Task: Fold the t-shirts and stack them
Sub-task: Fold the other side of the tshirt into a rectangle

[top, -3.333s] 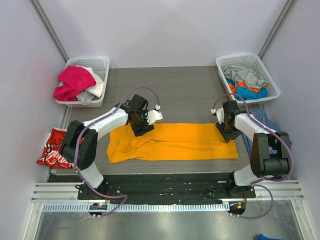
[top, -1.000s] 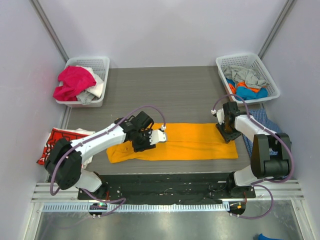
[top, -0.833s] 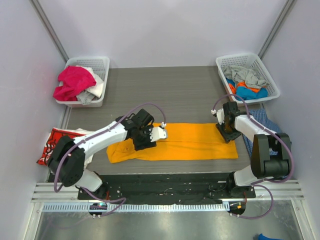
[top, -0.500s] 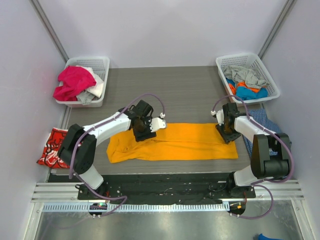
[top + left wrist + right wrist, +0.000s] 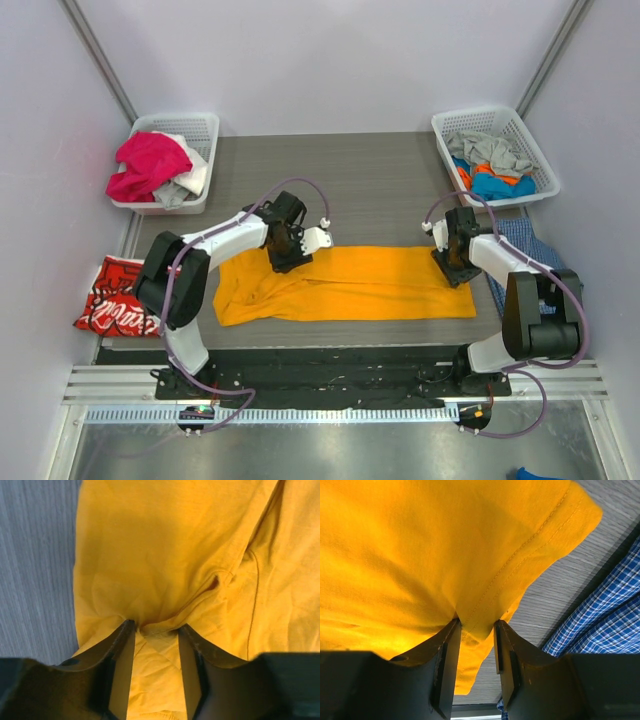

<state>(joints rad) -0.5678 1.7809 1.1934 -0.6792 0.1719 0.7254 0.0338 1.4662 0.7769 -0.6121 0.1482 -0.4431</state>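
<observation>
Dark grey wood-grain table (image 5: pixel 380 190), pale walls round it. Orange-yellow tee (image 5: pixel 380 285) lies as a long strip across the near-mid table, its L end rumpled. L gripper (image 5: pixel 155 627) is on the strip's far edge nr the L end, fingers pinching a bunched fold of it. R gripper (image 5: pixel 476 622) is at the R end, fingers nipping the hemmed corner. Red tee (image 5: pixel 110 300) w/ white print sits at the table's L edge. L basket (image 5: pixel 205 125) and R basket (image 5: pixel 500 112), both w/ clothes, stand at the far corners. Blue check cloth (image 5: pixel 610 605) lies just beside the R gripper.

red tee (image 5: pixel 105 305) lettering too small to read, checked cloth (image 5: pixel 522 237) seemingly half hidden behind right arm (image 5: pixel 497 255)
</observation>
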